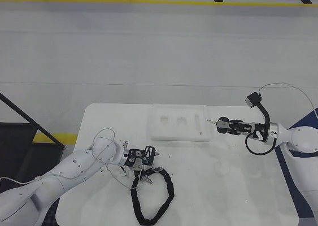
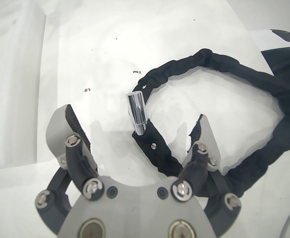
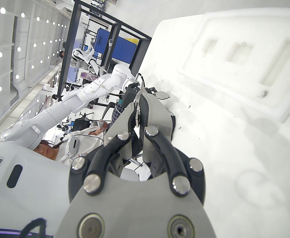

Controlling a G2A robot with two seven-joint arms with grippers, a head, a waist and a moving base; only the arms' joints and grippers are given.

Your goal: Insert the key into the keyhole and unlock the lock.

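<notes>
I have the left gripper point(image 1: 142, 163) point(image 2: 135, 115) low over the near-left part of the white table point(image 1: 232, 186), with its fingers point(image 2: 70, 125) spread wide and nothing between the pads. Through the left wrist camera the spread fingers sit either side of the chrome cylinder point(image 2: 136, 112) that joins the two ends of the chain lock point(image 1: 169, 192) point(image 2: 234, 68); neither pad touches it. The cylinder is tilted, one end tucked into a black fabric-sleeved end of the chain and the other meeting the second sleeved end. I cannot make out the keyhole on it. The rest of the chain lies in a closed loop flat on the table, curving away from the gripper towards the table's front edge. The right gripper point(image 1: 220, 125) point(image 3: 139, 100) is well apart from the lock, held above the table's right half and pointing across it towards the left arm. Its fingers are pressed tight together on the key point(image 1: 209, 121), whose thin tip sticks out past the fingertips in the top view. That tip is just beside the right edge of the white foam tray point(image 1: 175, 134) point(image 3: 192, 75), which lies at the far middle of the table with three shallow rectangular recesses in it.
</notes>
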